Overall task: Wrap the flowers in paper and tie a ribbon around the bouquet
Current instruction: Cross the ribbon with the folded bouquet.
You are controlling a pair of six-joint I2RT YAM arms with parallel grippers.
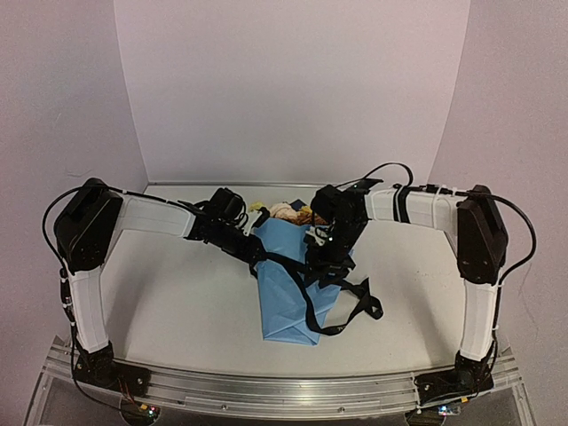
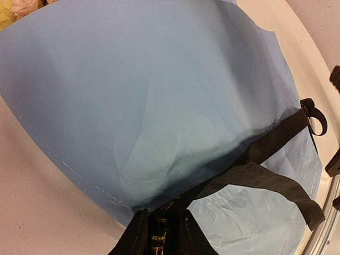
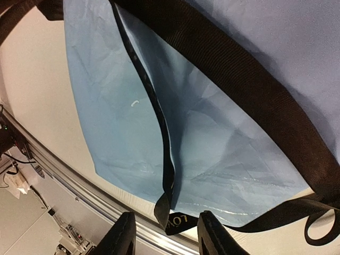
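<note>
paper [image 2: 159, 106]: lt-blue, matt, smooth, crinkled w/ soft sheen twd 5 o'clk (L wrist view) | ribbon [image 3: 239, 79]: blk woven cloth, matt, gold print | table [image 1: 177, 293]: off-white, smooth, matt | front rail [image 1: 284, 388]: brushed alu, semi-gloss | arm links [image 1: 84, 306]: white plastic, satin

Desk [image 1: 177, 302]: off-white matte surface, aluminium rail [image 1: 284, 390] along near edge. Light blue paper [image 1: 284, 297] lies at centre, folded over, narrower end toward rail. Flowers [image 1: 288, 211] protrude at paper's far end. Black ribbon [image 1: 359, 306] crosses paper; slack loops trail on desk just right of paper.
</note>
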